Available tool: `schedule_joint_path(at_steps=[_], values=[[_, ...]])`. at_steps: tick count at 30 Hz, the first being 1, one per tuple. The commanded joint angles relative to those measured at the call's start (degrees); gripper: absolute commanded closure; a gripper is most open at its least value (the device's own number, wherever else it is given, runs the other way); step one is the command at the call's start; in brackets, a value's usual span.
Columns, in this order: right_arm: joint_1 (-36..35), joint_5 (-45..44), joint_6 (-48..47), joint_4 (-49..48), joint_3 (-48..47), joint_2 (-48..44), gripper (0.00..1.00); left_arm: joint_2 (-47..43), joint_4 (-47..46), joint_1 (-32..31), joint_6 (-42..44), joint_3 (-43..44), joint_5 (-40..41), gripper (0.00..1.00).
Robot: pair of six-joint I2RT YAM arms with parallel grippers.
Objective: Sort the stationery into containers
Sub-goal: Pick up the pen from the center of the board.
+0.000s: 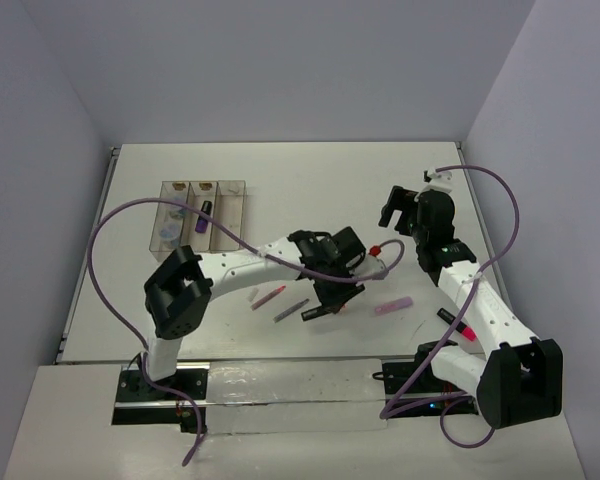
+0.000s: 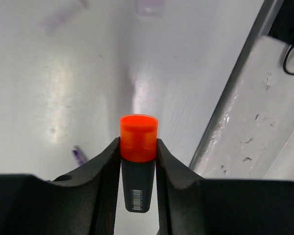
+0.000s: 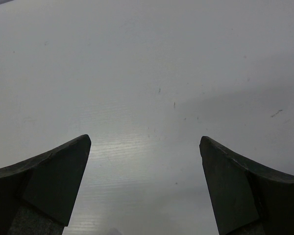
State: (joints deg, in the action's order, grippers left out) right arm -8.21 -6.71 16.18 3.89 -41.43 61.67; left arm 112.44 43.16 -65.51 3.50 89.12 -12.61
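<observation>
The left arm (image 1: 242, 264) and right arm (image 1: 477, 303) share white link shells, black joint housings and black bases, each trailed by a looping purple cable (image 1: 92, 246); the left claw (image 2: 137, 145) and right claw (image 3: 144, 141) have matte black wedge fingers

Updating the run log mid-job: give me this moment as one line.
left gripper shut on orange-black highlighter | right gripper open, empty | tray: purple highlighter in middle compartment
</observation>
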Motion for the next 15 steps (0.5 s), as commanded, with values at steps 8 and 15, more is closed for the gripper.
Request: schedule_joint_path(at_steps=[8,15], values=[[0.9,-2.4,5.3,-0.1,-3.6,1.1,0.00,-11.9,2.7,29.0,-0.9,8.3,-0.8,1.00],[0.8,-0.8,6.3,0.1,-3.7,1.8,0.01,-12.5,-7.6,52.4,-7.2,7.9,4.2,1.00]])
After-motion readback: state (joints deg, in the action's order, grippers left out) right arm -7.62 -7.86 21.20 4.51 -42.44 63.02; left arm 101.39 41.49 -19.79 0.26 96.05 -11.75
